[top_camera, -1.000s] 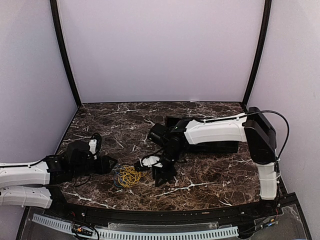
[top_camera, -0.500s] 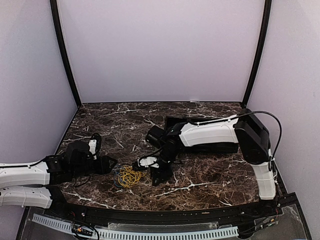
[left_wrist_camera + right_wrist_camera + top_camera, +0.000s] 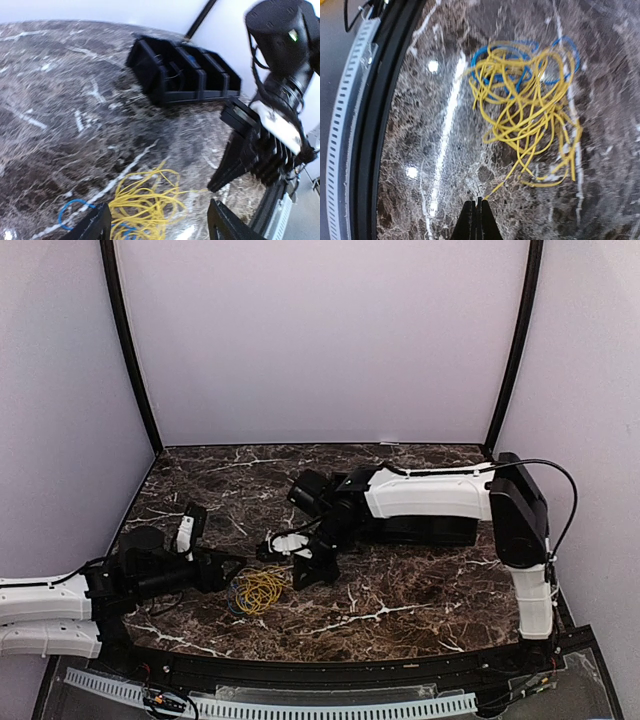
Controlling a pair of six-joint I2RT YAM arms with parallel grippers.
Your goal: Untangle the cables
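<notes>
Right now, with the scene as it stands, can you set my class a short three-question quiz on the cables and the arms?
1. True or false: the right arm's jaws are shut on a strand of the yellow cable.
2. Which cable lies tangled with the yellow one? A) red cable B) blue cable C) green cable
3. Fill in: the left arm's jaws stand ____, with nothing gripped between them.

Key: 1 true; 2 B; 3 open.
</notes>
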